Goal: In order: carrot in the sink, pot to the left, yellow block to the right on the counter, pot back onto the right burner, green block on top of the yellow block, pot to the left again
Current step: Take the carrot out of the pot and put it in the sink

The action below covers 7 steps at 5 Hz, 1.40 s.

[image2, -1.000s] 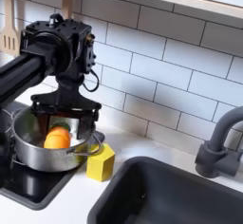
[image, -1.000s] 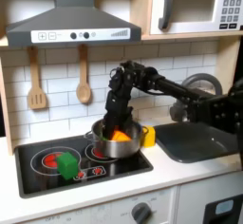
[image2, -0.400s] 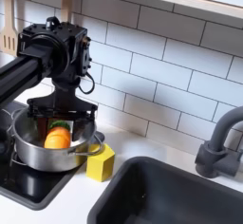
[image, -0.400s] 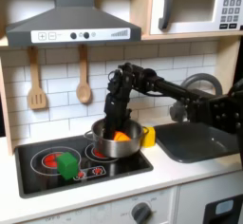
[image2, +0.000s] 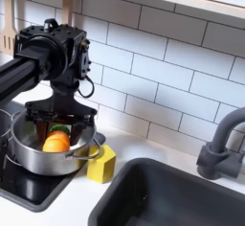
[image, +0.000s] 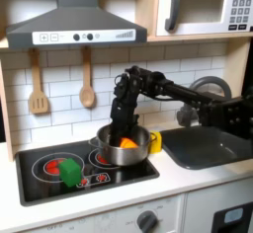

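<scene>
The shiny steel pot [image: 125,152] [image2: 43,159] stands on the black cooktop's right burner in the first exterior view. The orange carrot [image: 126,140] [image2: 56,144] lies inside it. My gripper [image: 118,130] [image2: 59,128] reaches down into the pot, open, one finger on each side of the carrot and just above it. The yellow block [image: 154,142] [image2: 100,164] rests on the cream counter [image: 188,178], touching the pot's sink-side handle. On the cooktop's front left sits the green block [image: 69,171]. The dark sink [image: 203,147] [image2: 177,196] lies at the right in both exterior views.
The dark faucet [image2: 221,139] [image: 210,85] curves over the sink's far side. A white tiled wall stands close behind the arm. Two wooden utensils [image: 38,91] hang at the first exterior view's left, under the grey range hood [image: 69,25]. The left burner [image: 46,163] has the green block on it.
My gripper has come down lower into the pot, closing in on the carrot. The pot and carrot have shifted slightly toward the front; the blocks have stayed put.
</scene>
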Available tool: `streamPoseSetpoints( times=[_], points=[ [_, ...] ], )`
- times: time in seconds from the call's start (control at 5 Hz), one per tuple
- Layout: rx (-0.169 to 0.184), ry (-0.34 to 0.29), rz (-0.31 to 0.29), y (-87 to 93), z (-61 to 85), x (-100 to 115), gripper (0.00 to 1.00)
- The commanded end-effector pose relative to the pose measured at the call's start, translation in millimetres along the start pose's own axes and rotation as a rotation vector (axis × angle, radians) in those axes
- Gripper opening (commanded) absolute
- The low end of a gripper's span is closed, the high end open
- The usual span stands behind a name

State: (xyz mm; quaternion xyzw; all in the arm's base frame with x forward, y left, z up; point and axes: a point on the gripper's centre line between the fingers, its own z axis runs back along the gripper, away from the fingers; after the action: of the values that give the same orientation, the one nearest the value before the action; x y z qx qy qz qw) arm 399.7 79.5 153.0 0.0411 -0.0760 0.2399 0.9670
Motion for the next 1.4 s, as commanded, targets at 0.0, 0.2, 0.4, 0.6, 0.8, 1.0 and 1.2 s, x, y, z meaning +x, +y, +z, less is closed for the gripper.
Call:
streamPoseSetpoints(
  times=[0.0,0.2,0.4,0.6,0.8,1.0,1.2],
  points=[
    [-0.047,-0.026,-0.022,-0.5,8.3,2.5,0.0],
    [-0.071,-0.032,-0.046,-6.0,12.0,1.4,0.0],
    [-0.092,-0.059,-0.064,-6.1,26.2,0.0,0.0],
    [-0.106,-0.073,-0.067,-5.3,32.9,3.2,0.0],
    [-0.123,-0.081,-0.074,-5.0,38.5,2.6,0.0],
    [-0.141,-0.104,-0.084,-6.3,53.5,-2.5,0.0],
    [-0.165,-0.123,-0.089,-8.3,65.7,-6.9,0.0]
  ],
)
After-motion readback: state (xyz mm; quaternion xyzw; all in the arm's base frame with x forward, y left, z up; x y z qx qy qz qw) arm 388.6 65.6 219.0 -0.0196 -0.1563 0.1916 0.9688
